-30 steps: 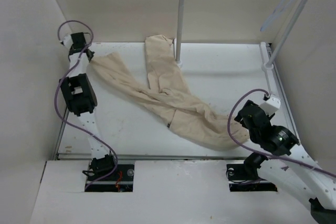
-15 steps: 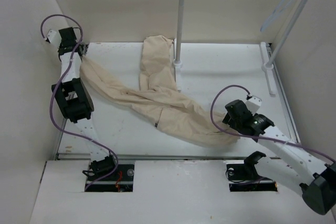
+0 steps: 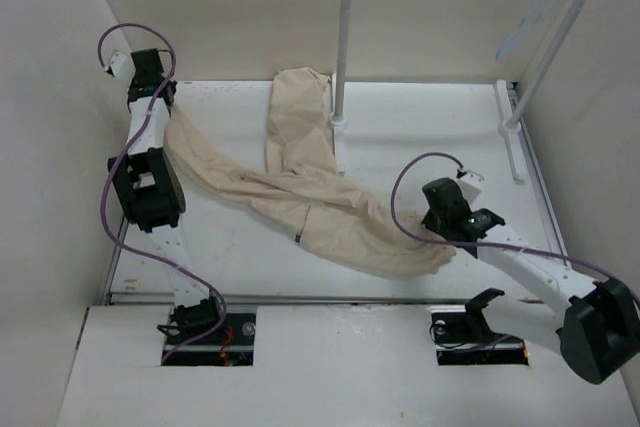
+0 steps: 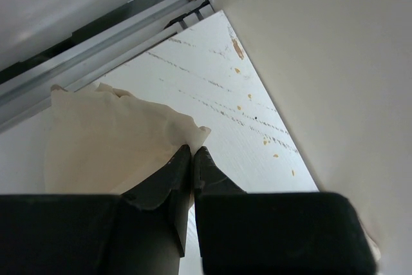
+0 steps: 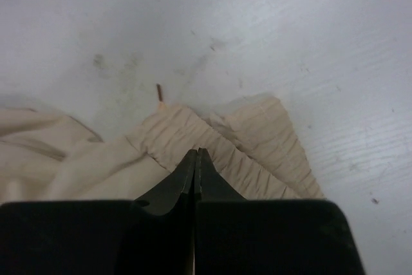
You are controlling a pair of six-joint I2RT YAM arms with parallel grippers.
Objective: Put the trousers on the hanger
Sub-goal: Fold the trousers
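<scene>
The trousers [image 3: 310, 202] lie spread on the table [image 3: 430, 127], and the hanger [image 3: 530, 15] hangs far right. The left gripper [image 4: 192, 152] is clamped on 1 leg end. The right gripper [image 5: 195, 154] is closed, seemingly pinching the waistband. Lift both ends evenly, with the cloth taut.

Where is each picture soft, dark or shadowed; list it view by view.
Top external: even light, sharp, faint shadow edging the trousers. Left wrist: left tool dark and soft up close, trousers bright. Right wrist: right tool black, trousers' gathers crisp.
</scene>
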